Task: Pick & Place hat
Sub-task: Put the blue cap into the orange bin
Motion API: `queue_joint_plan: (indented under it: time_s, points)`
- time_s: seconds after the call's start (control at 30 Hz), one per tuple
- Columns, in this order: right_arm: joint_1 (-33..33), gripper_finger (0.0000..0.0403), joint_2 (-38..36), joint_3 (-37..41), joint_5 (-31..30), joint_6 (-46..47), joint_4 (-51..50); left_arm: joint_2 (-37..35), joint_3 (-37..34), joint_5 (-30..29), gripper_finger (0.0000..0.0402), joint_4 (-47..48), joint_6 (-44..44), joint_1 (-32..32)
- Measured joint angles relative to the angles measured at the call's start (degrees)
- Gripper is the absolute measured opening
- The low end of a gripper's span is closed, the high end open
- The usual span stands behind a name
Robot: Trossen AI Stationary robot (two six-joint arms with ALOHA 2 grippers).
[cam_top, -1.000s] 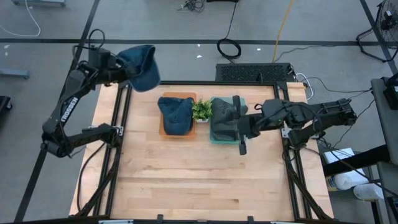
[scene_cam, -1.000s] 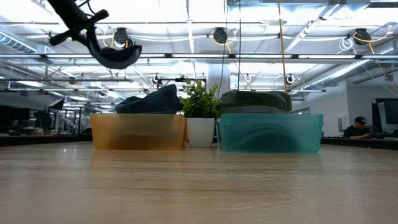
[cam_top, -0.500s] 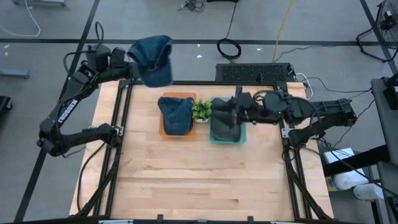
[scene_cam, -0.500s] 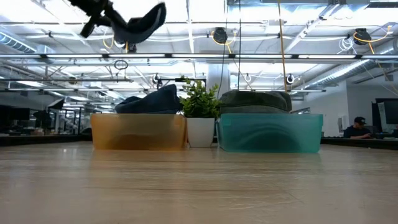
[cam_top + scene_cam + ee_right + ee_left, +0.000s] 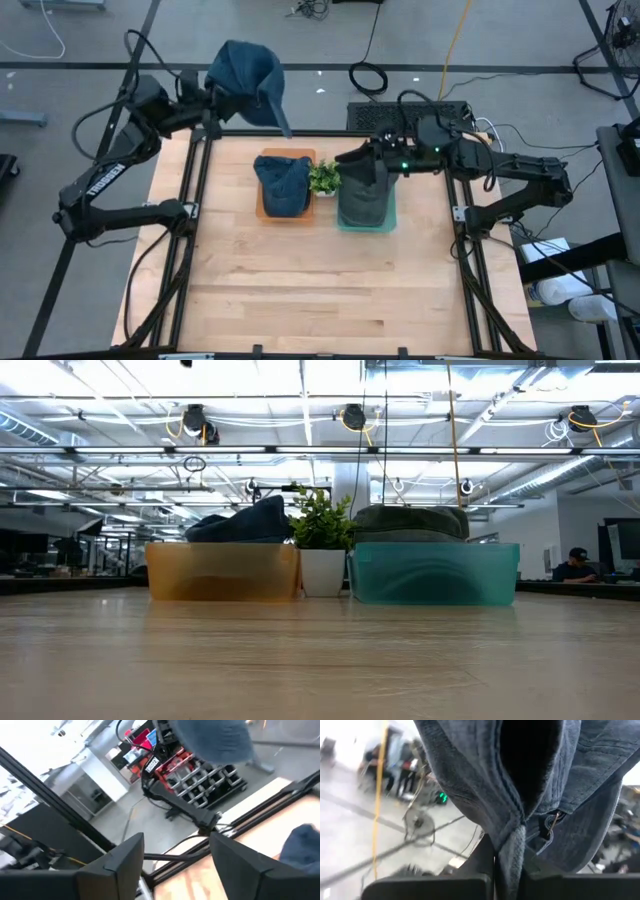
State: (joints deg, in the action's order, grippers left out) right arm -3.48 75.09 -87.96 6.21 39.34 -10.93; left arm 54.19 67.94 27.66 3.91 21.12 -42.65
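Since half a second ago my left arm has swung the blue hat (image 5: 245,80) higher and farther back, so it now hangs beyond the rear edge of the tabletop (image 5: 310,280) instead of over its corner, and it has gone out of the low view altogether. My left jaws (image 5: 207,100) are clenched on the hat's fabric; in the left wrist view the cloth (image 5: 520,785) fills about half the picture, and my fingers show along the bottom, with the fold pinched between them.

My right arm has pulled back too, and its jaws (image 5: 368,168) now hover over the far end of the teal bin (image 5: 390,212), spread apart with nothing between them. The right wrist view shows both fingers (image 5: 120,865) wide, looking across at the other arm and a blurred blue shape that I take to be the raised hat (image 5: 215,737).

On the tabletop, a second blue hat (image 5: 283,185) lies in the orange bin (image 5: 262,205), covering most of it. A dark green hat (image 5: 362,200) sits in the teal bin, partly hidden by my right wrist. The small potted plant (image 5: 323,178) stands between the two bins, touching or nearly touching both; I cannot tell which.
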Motion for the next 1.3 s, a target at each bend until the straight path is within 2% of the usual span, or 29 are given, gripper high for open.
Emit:
queue_joint_plan:
  time_s: [0.17,0.37,0.47,0.57,0.7,0.8,1.03,1.3]
  points:
    - [-2.06,0.0233,0.02,0.00,3.87,6.87,-0.03,0.00,0.00,0.01,0.0019,-5.20,-4.89,5.16]
    - [-5.20,0.0230,0.04,2.10,10.59,16.18,3.03,0.10,0.00,-0.02,0.0019,-11.46,-11.57,12.08]
    - [-6.58,0.0229,0.07,5.14,16.31,21.58,10.03,0.13,0.00,-0.04,0.0019,-13.54,-15.44,15.68]
    - [-7.55,0.0231,0.04,10.31,19.60,28.11,21.45,0.17,0.00,-0.22,0.0019,-14.40,-18.37,18.84]
    - [-8.47,0.0232,0.11,18.06,19.50,37.51,38.17,0.93,0.04,-2.54,0.0019,-15.33,-23.08,23.22]
    - [-8.64,0.0230,0.00,22.71,19.39,42.60,46.19,2.45,0.04,-4.75,0.0019,-18.00,-27.33,26.07]
    - [-8.53,0.0229,0.07,27.98,19.41,44.74,55.83,7.34,0.04,-6.88,0.0019,-22.70,-31.62,28.89]
    - [-6.93,0.0228,0.02,28.13,19.41,45.91,57.06,13.35,0.04,-6.88,0.0019,-29.19,-31.91,29.69]
